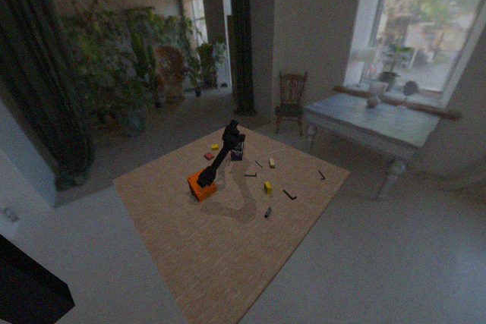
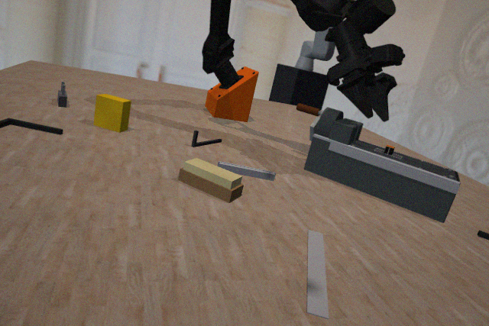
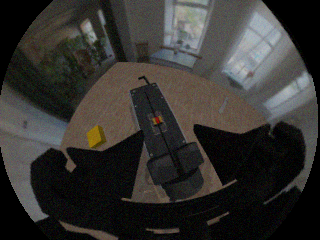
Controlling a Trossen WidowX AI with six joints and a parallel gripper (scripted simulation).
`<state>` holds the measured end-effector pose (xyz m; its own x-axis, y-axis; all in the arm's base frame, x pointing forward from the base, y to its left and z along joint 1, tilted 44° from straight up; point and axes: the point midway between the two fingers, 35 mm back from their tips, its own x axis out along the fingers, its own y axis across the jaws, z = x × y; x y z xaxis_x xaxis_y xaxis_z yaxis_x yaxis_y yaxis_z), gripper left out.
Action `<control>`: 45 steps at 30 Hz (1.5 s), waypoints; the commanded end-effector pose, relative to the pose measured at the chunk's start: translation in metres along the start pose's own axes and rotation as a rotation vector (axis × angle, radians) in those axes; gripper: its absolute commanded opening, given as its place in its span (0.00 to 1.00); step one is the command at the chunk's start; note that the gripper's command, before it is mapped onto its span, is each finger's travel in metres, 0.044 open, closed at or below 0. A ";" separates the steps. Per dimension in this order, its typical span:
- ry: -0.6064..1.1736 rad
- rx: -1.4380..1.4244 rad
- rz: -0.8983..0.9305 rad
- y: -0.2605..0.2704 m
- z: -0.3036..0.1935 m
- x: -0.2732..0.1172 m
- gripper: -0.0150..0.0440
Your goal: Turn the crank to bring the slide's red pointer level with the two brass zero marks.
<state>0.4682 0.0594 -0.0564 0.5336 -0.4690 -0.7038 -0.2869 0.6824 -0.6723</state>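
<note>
The machine [image 1: 236,155] [image 2: 379,184] [image 3: 154,141] is a long dark grey box with a slotted top and a raised housing at one end. The red pointer [image 3: 157,120] sits in the slot window with small brass-yellow marks [image 3: 161,119] beside it; the picture is too coarse to tell whether they are exactly level. A brown cylindrical handle [image 2: 308,108] shows beyond the housing end; its crank arm is hidden. My gripper [image 2: 377,116] [image 3: 169,130] is open and empty, pointing down above the machine's top, clear of it. The handle is not between the fingers.
The arm stands on an orange base [image 1: 202,189] [image 2: 234,103]. Yellow blocks [image 1: 214,146] [image 1: 268,187] [image 2: 106,112] [image 3: 96,136], a red block [image 1: 209,155], a two-tone block [image 1: 272,163] [image 2: 211,180], a pale strip [image 2: 317,275] [image 3: 223,105] and several black hooked rods [image 1: 290,195] lie around.
</note>
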 end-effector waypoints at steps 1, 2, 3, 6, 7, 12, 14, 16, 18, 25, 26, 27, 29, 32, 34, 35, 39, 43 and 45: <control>0.000 0.000 -0.001 0.000 0.000 0.000 1.00; 0.000 0.000 -0.001 0.000 0.000 0.000 1.00; 0.000 0.000 -0.001 0.000 0.000 0.000 0.96; 0.000 0.000 -0.001 0.000 0.000 0.000 0.82; 0.000 0.000 -0.001 0.000 0.000 0.000 0.78; 0.000 0.000 -0.001 0.000 0.000 0.000 0.56; 0.000 0.000 -0.001 0.000 0.000 0.000 0.47; 0.000 0.000 -0.001 0.000 0.000 0.000 0.38; 0.000 0.000 -0.001 0.000 0.000 0.000 0.29; 0.000 0.000 -0.001 0.000 0.000 0.000 0.25; 0.000 0.000 -0.001 0.000 0.000 0.000 0.25; 0.000 0.000 -0.001 0.000 0.000 0.000 0.25; 0.000 0.000 0.000 0.000 0.000 0.000 0.25; 0.000 0.000 0.000 0.000 0.000 0.000 0.25; 0.000 0.000 0.000 0.000 0.000 0.000 0.25; 0.000 0.000 0.000 0.000 0.000 0.000 0.25; 0.000 0.000 0.000 0.000 0.000 0.000 0.34; 0.000 0.000 0.000 0.000 0.000 0.000 0.52; 0.000 0.000 0.000 0.000 0.000 0.000 0.61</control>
<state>0.4682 0.0596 -0.0565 0.5337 -0.4685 -0.7041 -0.2871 0.6827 -0.6719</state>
